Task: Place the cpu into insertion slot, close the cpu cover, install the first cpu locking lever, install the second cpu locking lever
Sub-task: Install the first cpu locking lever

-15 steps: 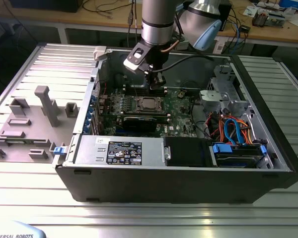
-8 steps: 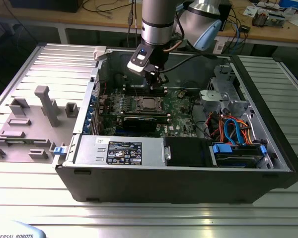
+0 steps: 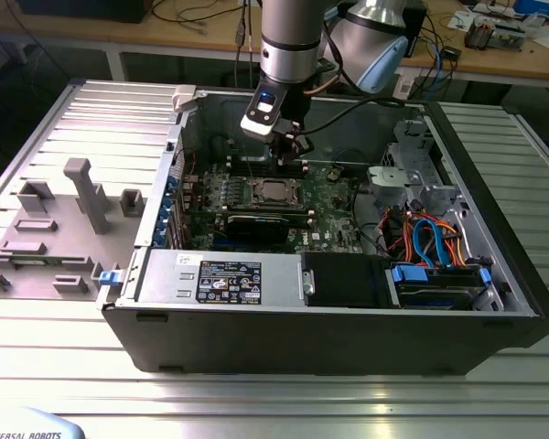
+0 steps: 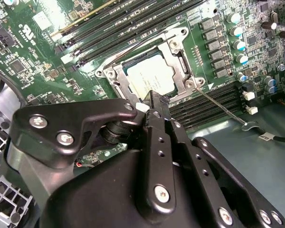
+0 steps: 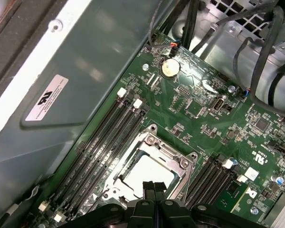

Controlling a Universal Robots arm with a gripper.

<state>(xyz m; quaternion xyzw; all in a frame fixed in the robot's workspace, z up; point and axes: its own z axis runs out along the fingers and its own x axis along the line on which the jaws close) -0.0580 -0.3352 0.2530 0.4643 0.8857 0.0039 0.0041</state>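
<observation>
One cpu [image 4: 149, 76] lies beneath one cpu cover [image 4: 181, 53], two wire levers [image 4: 223, 108] alongside.

This is looking like a robotics lab: an opened computer case [image 3: 329, 338] is lying on a ribbed aluminium table [image 3: 256, 402], a robot arm [image 3: 288, 37] is reaching in, and wooden benches [image 3: 73, 27] behind are carrying loose cables [image 3: 201, 14].
</observation>
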